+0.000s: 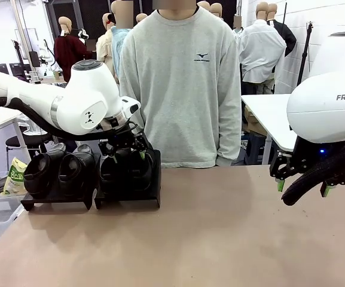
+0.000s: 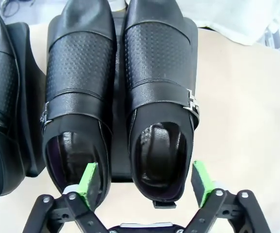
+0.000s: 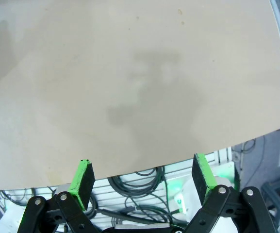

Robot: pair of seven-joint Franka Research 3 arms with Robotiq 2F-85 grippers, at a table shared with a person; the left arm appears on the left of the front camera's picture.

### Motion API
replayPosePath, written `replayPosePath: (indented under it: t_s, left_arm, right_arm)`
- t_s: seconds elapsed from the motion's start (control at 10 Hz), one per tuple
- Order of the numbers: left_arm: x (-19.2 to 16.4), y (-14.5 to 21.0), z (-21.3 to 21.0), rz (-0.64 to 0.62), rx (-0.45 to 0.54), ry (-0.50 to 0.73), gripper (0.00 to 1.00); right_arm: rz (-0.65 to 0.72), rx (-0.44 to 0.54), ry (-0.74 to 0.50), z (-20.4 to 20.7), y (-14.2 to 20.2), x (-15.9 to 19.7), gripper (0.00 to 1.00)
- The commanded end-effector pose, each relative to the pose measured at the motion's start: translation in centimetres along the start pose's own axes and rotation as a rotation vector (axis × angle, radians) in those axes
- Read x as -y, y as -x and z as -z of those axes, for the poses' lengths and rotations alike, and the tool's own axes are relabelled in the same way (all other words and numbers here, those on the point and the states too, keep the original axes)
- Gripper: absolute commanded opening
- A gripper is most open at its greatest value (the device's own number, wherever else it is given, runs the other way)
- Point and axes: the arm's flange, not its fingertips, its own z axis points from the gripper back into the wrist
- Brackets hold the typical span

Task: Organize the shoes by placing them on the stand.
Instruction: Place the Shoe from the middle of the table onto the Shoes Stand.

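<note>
1. Four black shoes (image 1: 91, 170) sit in two pairs on two black stands (image 1: 127, 197) at the far left of the tan surface (image 1: 208, 239), heels toward the robot, toes pointing away toward the person (image 1: 181, 84).
2. In the left wrist view, each shoe (image 2: 161, 97) shows a perforated upper, a smooth strap and a small metal buckle.
3. The left claw (image 2: 147, 182) hangs wide open astride the rightmost shoe's heel, gripping nothing.
4. The right claw (image 1: 302, 186) hovers open and empty at the surface's right edge.
</note>
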Motion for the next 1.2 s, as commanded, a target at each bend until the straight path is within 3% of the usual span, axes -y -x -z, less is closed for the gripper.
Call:
replayPosePath:
  t_s: [0.0,1.1]
  left_arm:
    - [0.06,0.06,0.28,0.004,-0.005,-0.001,1.0]
    - [0.06,0.06,0.28,0.004,-0.005,-0.001,1.0]
  right_arm:
    - [-0.01,-0.01,-0.01,0.03,-0.01,0.07,1.0]
    - [-0.01,-0.01,-0.01,0.03,-0.01,0.07,1.0]
